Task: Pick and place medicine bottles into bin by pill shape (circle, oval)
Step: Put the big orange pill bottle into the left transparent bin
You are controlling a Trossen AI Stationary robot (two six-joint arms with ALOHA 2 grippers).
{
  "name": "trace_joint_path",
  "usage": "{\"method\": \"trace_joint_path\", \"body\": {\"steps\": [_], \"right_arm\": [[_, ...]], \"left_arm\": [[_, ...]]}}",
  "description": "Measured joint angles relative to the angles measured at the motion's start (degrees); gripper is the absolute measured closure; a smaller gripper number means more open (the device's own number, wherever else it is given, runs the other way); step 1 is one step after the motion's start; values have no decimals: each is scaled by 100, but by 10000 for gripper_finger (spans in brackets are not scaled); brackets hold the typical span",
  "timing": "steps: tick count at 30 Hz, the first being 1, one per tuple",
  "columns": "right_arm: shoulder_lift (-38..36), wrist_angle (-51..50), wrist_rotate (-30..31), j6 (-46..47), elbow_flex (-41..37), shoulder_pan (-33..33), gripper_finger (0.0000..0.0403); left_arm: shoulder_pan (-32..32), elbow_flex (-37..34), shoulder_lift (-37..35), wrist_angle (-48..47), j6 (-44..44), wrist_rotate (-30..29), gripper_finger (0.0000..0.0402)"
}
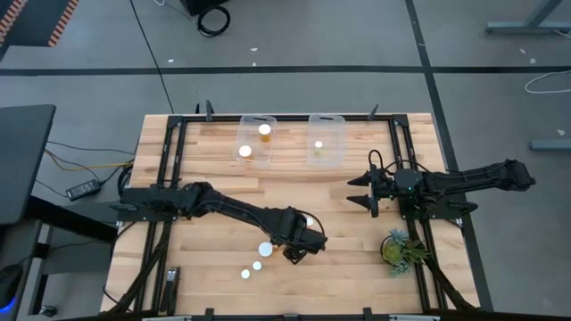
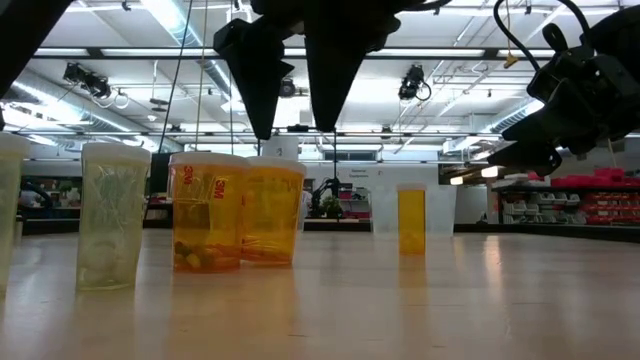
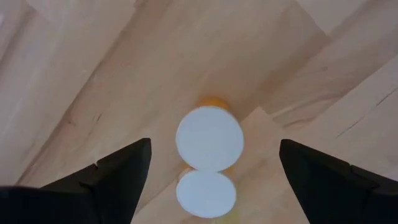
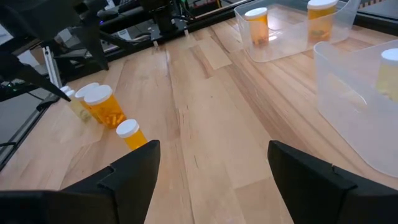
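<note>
High view looks straight down; low view sits level, close behind the left gripper (image 2: 300, 125). Left wrist view looks down on two bottles (image 3: 209, 138) below it; both wrist views share them.

Both pincers (image 1: 299, 252) (image 1: 359, 191) spread wide

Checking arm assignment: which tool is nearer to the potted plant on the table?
Right. The right tool waits just up-table of the potted plant; the left tool hovers over the bottles, farther across the table.

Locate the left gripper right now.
High view: left gripper is open at front-centre of the table, right of the loose medicine bottles.
</note>
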Motion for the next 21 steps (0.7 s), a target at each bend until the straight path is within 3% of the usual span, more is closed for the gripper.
{"method": "trace_joint_path", "body": {"steps": [15,21], "right_arm": [[1,1,0,-1,1,0,98],[1,2,0,-2,-1,-1,98]], "left_arm": [[0,0,111,5,47,100,37],[4,-436,169,297,154,257,37]]}}
